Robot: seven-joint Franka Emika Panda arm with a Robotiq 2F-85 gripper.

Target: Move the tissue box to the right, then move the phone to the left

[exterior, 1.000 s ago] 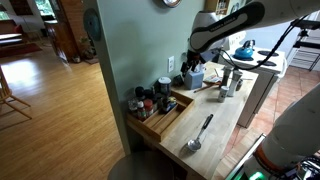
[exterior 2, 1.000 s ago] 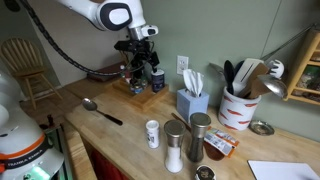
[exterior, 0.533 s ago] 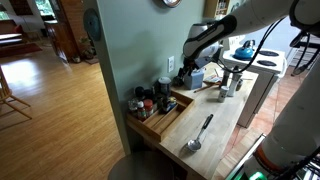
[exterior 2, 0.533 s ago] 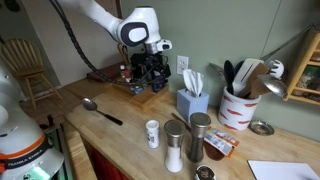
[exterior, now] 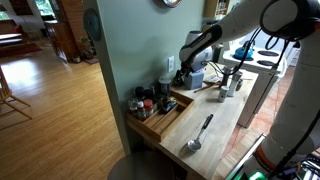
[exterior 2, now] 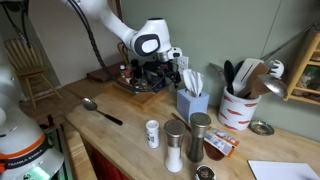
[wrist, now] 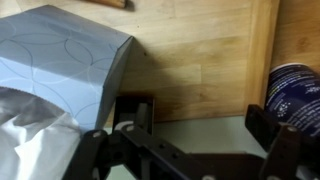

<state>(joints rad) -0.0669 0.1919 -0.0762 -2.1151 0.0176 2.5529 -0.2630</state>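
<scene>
Wooden counter by the green wall: spice tray, then the jaws, spread wide and empty, just beside the tissue box. The box sits outside one finger, not between them. Closing now would move that finger away from the box and grip only air.

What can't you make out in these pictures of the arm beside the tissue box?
- Phone: not recognisable in any view.
- Tissue box: wrist view, cut off by the left edge.
- Dark jar: wrist view, cut by the right edge, label blurred.
- Wooden tray: in an exterior view, the arm's end covers much of it.
- Whether the jaws touch the tissue box: both exterior views too small, wrist view unclear.
</scene>
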